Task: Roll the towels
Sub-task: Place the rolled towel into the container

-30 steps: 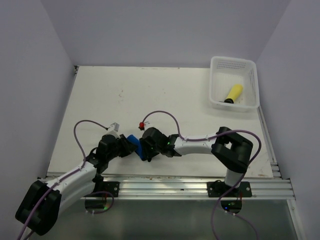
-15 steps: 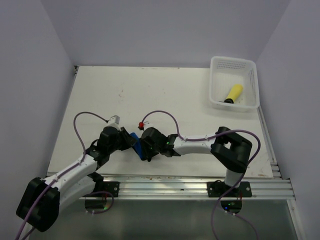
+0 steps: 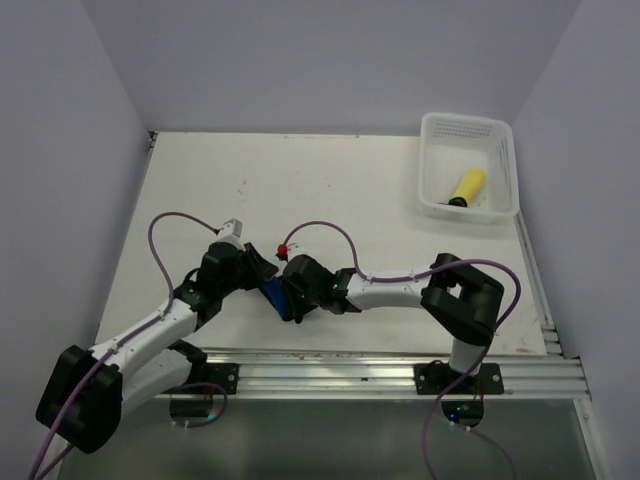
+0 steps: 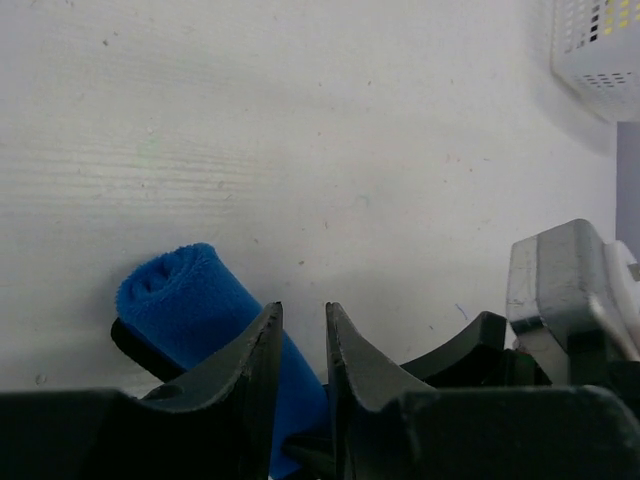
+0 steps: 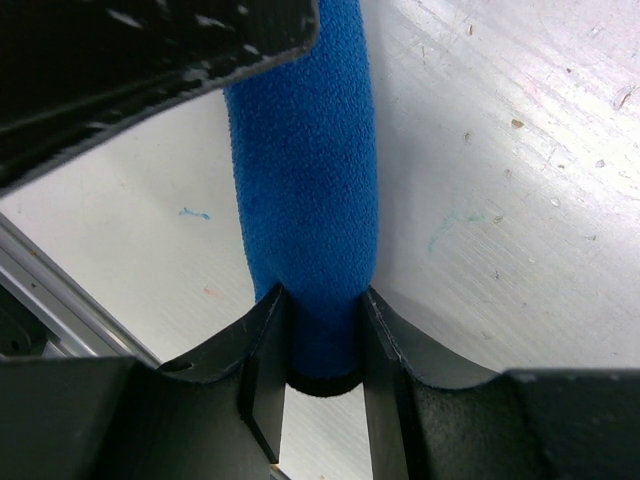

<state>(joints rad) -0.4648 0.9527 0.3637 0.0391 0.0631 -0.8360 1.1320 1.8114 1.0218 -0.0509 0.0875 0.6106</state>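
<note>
The blue towel (image 3: 270,294) is rolled into a tight tube and lies on the white table near the front edge. My right gripper (image 3: 289,297) is shut on one end of the roll (image 5: 305,180), with a finger on each side (image 5: 262,330). My left gripper (image 3: 256,268) sits just left of and behind the roll, its fingers nearly together with nothing between them. In the left wrist view the roll's open end (image 4: 180,300) shows behind the left finger (image 4: 255,350). The yellow towel (image 3: 467,186) lies rolled inside the white basket (image 3: 432,205).
The white perforated basket stands at the far right corner and also shows in the left wrist view (image 4: 600,50). An aluminium rail (image 3: 350,372) runs along the table's near edge. Purple cables loop over both arms. Grey walls close in the table on three sides.
My left gripper has pulled back from the blue roll, up and toward the far side. The roll still lies near the front edge. My right gripper keeps its hold.
</note>
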